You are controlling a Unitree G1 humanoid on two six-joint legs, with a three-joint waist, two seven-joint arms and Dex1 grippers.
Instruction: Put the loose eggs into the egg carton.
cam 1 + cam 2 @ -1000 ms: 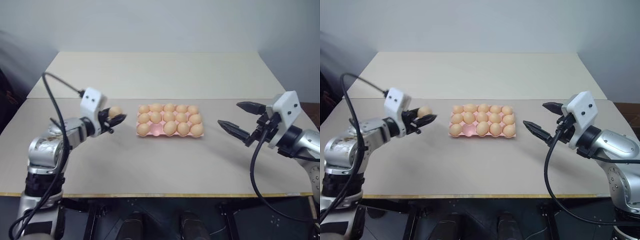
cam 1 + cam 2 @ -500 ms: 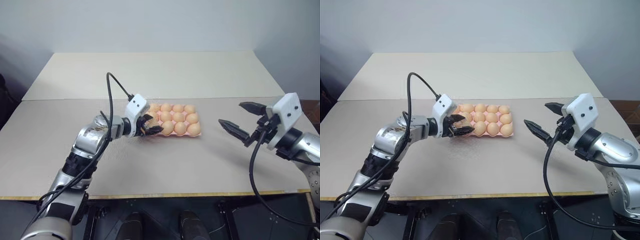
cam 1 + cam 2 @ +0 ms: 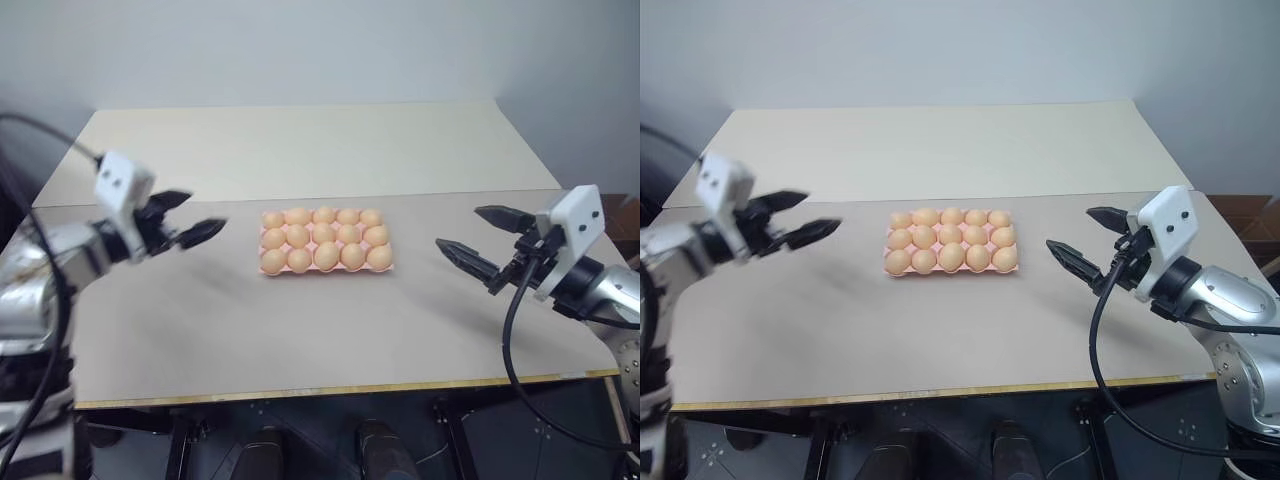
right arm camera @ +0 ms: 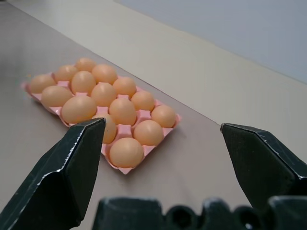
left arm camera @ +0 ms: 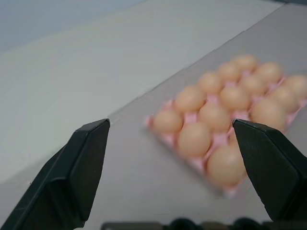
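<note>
The egg carton (image 3: 326, 243) is seen mid-table (image 3: 300, 330), every cup filled with eggs (image 3: 327, 255). The left gripper (image 3: 190, 217) is held well to the carton's left, fingers spread and empty. The right gripper (image 3: 478, 240) is held well to its right, likewise spread, nothing grasped.

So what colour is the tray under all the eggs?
Pink; the egg carton shows best in the right wrist view.

Left gripper (image 3: 188, 217), right gripper (image 3: 480, 240): jaws spread, empty.
</note>
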